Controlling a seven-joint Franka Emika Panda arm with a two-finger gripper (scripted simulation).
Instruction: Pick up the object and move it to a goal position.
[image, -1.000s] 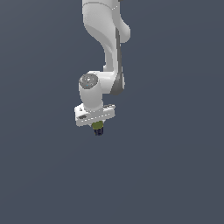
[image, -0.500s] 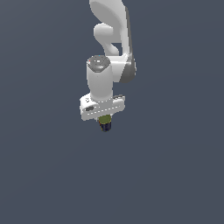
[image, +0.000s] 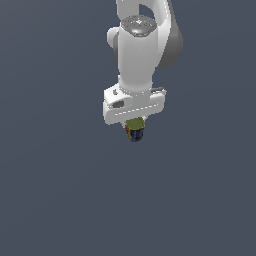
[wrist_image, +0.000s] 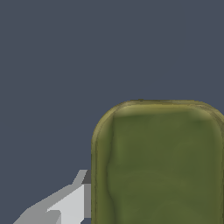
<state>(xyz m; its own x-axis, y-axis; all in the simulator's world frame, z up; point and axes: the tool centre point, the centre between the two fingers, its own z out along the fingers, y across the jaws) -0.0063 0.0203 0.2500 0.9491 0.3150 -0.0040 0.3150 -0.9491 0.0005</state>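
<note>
The object (image: 135, 130), a small tin can with an olive-green top and dark blue sides, hangs just under the white hand of the arm in the exterior view. My gripper (image: 134, 129) is shut on it and holds it up in the air. Most of the fingers are hidden by the hand and the can. In the wrist view the object's olive-green top (wrist_image: 159, 164) fills a large part of the picture, and one grey finger (wrist_image: 70, 203) presses against its side.
A plain dark grey-blue surface (image: 60, 200) lies all around and below the arm. Nothing else shows on it in either view.
The arm has swung toward the exterior view's right and risen a little, carrying the can along. The wrist has turned, and the can stays in the grip.
</note>
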